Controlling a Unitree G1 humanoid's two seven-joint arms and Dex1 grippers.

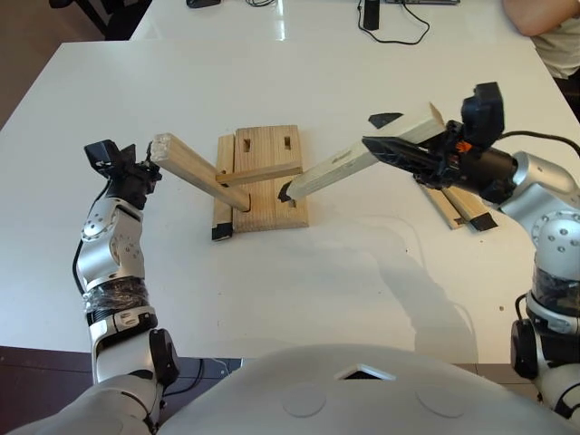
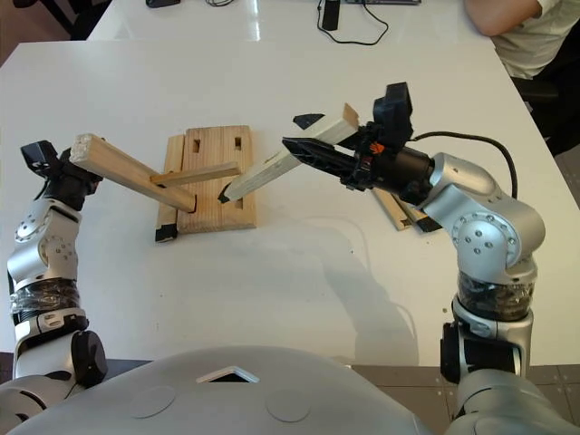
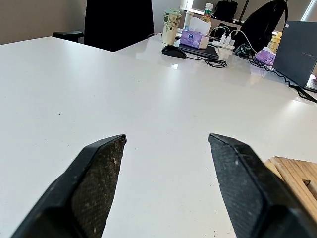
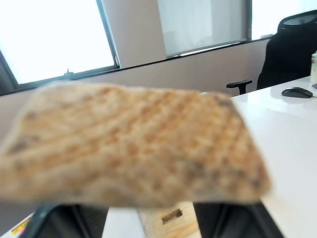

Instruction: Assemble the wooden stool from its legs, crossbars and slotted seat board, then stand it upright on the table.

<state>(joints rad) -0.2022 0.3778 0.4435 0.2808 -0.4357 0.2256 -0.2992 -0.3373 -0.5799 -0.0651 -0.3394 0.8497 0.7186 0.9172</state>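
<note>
We hold one leg (image 1: pixel 335 170) slanted in the clenched right claw (image 1: pixel 399 149) so its low end hovers near a slot in the seat board (image 1: pixel 272 145) lying flat on the bench (image 1: pixel 299 272), while our left claw (image 1: pixel 145 169) hangs released beside the top of the other leg (image 1: pixel 195 172), likely to steady it.

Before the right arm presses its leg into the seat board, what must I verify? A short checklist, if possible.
1. The right gripper clamps the second leg: ok.
2. Its tip meets a slot in the seat board: not ok, it hovers near one.
3. The first leg stands straight: not ok, it leans.
4. The left gripper steadies it: not ok, jaws open.
5. The spare pieces lie away from the board: not ok, one lies against its left edge.
</note>
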